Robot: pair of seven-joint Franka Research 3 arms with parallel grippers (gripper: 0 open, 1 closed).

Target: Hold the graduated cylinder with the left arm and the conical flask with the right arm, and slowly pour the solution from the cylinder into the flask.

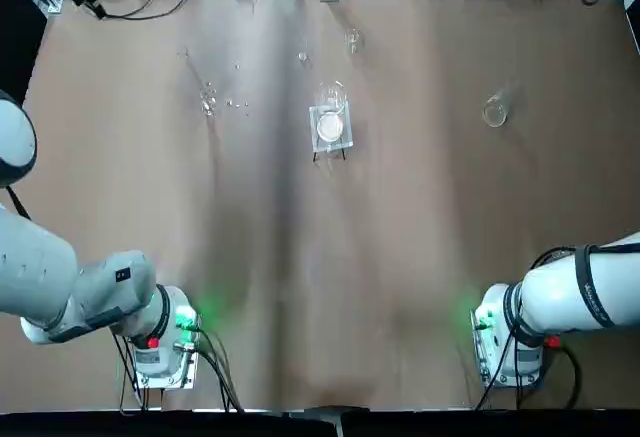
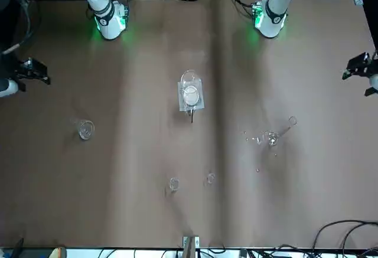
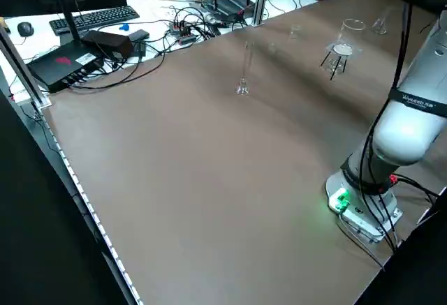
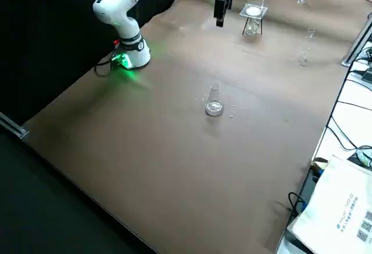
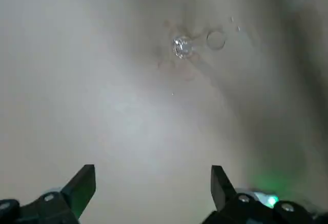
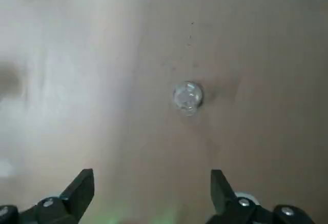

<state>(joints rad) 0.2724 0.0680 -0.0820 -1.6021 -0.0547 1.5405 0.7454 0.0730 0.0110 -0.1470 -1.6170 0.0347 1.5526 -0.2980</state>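
Left gripper: from my side, I have it point(image 5: 154, 180) raised above the table's left part, jaws wide apart with nothing between them.
Graduated cylinder: standing upright on its foot on the left part of the table, apart from both grippers; I see the slim glass cylinder point(image 3: 244, 71) best in the left side view.
Clear specks: a few small ones point(image 2: 258, 140) scattered on the tabletop near the cylinder's foot.
Stand: a black-legged stand point(image 3: 338, 58) at mid-table, holding the clear beaker point(image 1: 332, 97) with its white disc point(image 1: 330, 127).
Small glass pieces: two point(image 2: 174, 184) point(image 2: 211, 178), beyond the stand from my arms' bases.
Conical flask: upright on the right part of the table, the glass flask point(image 4: 214, 104) touching neither gripper.
Right gripper: raised over the right part point(image 6: 152, 183), jaws wide apart, empty.
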